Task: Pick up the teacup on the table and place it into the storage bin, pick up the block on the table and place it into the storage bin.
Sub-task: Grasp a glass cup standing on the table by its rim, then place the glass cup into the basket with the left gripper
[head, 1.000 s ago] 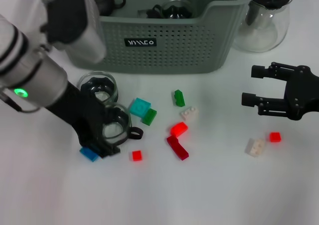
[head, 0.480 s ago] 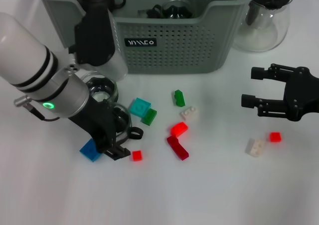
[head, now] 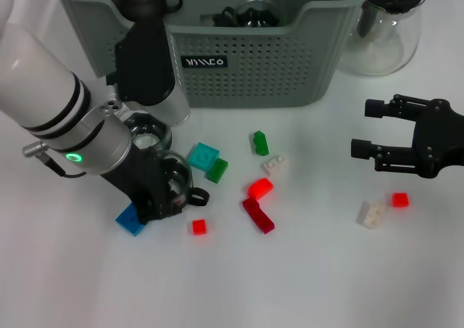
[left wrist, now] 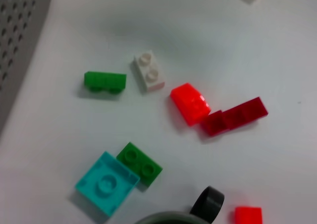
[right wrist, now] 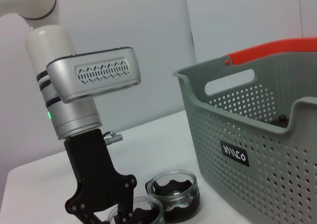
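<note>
A glass teacup with a black handle stands on the table, and my left gripper is down over its left side. In the right wrist view the left gripper's fingers stand apart at that teacup's rim. The left wrist view shows blocks, and only the rim and handle of the teacup. A second teacup stands just behind it. Blocks lie scattered: cyan, green, red, blue. The grey-green storage bin stands at the back. My right gripper hangs open at the right.
A clear glass pitcher stands right of the bin. A dark teapot and a glass cup lie inside the bin. More blocks lie about: green, white, dark red, small red, and white and red under my right gripper.
My left arm has come down, its wrist still in front of the bin. The gripper shifted slightly at the teacup, uncovering more of the blue block. The right arm has not moved.
</note>
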